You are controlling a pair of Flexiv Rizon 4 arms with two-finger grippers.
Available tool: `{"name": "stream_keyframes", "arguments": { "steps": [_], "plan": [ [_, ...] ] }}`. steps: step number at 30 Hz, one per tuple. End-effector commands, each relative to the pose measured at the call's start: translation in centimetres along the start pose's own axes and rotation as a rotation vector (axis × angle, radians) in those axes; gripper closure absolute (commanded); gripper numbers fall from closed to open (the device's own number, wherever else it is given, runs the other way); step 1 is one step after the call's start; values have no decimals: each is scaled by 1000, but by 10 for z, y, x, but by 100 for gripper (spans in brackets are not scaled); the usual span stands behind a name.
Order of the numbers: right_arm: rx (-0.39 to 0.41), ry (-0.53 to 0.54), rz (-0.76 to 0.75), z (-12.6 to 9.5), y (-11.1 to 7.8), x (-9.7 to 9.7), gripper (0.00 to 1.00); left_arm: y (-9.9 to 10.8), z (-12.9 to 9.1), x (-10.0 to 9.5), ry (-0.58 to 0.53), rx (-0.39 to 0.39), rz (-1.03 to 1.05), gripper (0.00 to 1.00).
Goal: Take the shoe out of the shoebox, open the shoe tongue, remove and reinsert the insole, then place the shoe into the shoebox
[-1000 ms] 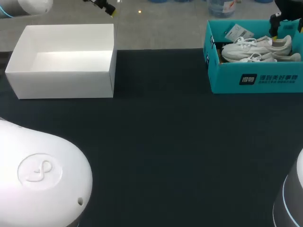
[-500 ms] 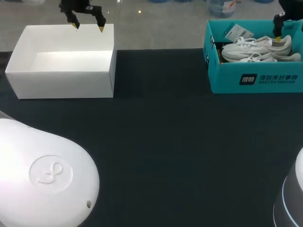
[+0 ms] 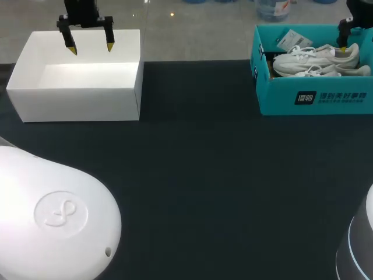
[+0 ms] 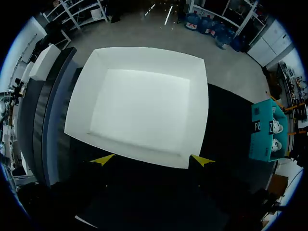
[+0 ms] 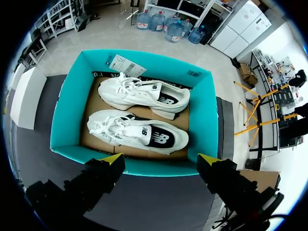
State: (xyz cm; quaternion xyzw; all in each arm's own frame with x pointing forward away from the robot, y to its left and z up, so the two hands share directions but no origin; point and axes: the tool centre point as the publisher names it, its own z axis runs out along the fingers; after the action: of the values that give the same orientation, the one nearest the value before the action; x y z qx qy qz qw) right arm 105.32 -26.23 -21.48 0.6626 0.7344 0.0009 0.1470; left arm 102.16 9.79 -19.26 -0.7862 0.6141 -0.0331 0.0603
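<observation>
Two white shoes with black side patches lie side by side on their soles in the open teal cardboard shoebox (image 5: 65, 115) at the far right of the dark table (image 3: 198, 175). The near white shoe (image 5: 137, 132) lies close to the front wall of the box, and the far white shoe (image 5: 149, 94) lies behind it, with a paper tag (image 5: 122, 64) near the back wall.

The right gripper (image 5: 160, 159) hangs over the front wall of the teal box. Its two yellow-tipped fingers stand wide apart and hold nothing. In the head view it is over the far right part of the box, above the shoes.

The left gripper (image 4: 151, 160) hangs over the big plain white cardboard box (image 4: 144, 103) at the far left of the table. Its fingers are spread wide too, and hold nothing. No thing can be seen inside that white box.

Both shoes are in the shoebox now. That would fit a time when a shoe is about to be lifted out, and it would also fit a time when the shoe has gone back in. The pictures cannot settle which one it is, so I will not guess at a next move
</observation>
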Motion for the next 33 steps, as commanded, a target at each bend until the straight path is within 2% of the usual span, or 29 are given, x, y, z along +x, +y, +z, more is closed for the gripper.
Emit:
{"name": "stream_keyframes", "arguments": {
  "steps": [1,3,5,8,13,18,20,33],
  "plan": [
    [79,77,98,1,-4,-8,0,2,1,-3,-15,0,-71,0],
    [127,119,150,1,-11,-11,0,1,4,-6,-16,0,-84,0],
    [136,157,179,-1,-17,-13,0,0,7,-9,-17,1,-90,0],
    [184,152,187,-7,-22,-15,0,-2,18,-11,-16,-19,-97,0],
    [211,147,223,-16,-27,-17,0,-1,36,-10,-2,-78,-36,0],
    [210,178,245,-21,-31,-16,0,6,48,-7,-13,-92,58,0],
    [186,192,260,-22,-31,-16,0,6,48,-4,-17,-100,83,0],
    [186,193,269,-23,-32,-16,0,5,48,-3,-34,-109,97,0]
  ]
}}
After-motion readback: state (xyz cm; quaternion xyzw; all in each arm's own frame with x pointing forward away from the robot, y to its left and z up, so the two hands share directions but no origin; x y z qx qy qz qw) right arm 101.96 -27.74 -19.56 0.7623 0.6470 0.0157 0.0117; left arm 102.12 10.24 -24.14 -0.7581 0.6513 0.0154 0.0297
